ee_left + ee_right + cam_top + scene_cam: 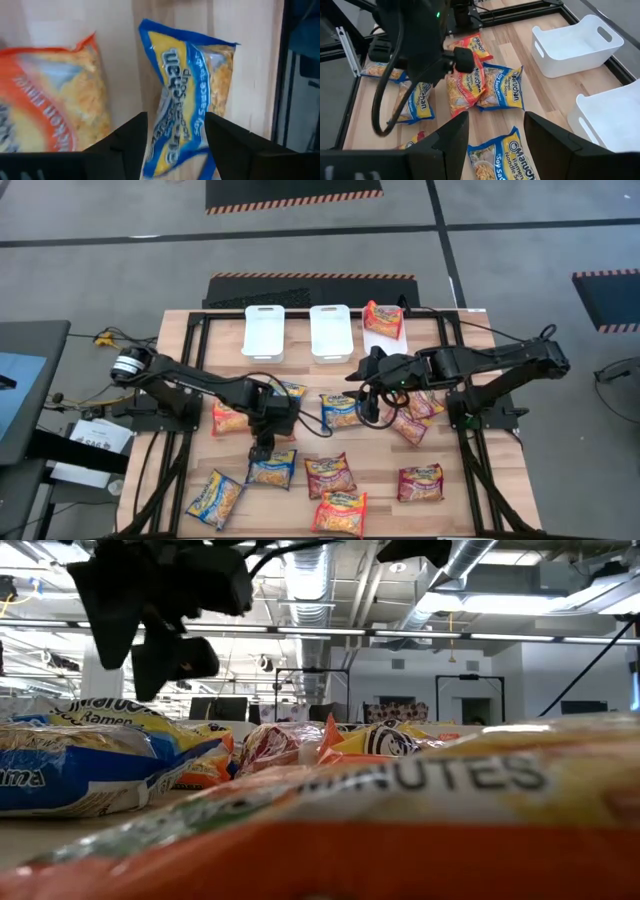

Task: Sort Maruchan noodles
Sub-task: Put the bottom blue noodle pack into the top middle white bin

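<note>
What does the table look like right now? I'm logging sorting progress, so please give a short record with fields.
left gripper: open, fingers either side of a blue noodle packet lying on the table
right gripper: open, above another blue packet, holding nothing
white bins: and, both empty
third spot: one orange packet beside the bins at the far edge
unsorted: blue, orange and dark red packets scattered over the wooden table
progress: sorting barely begun
</note>
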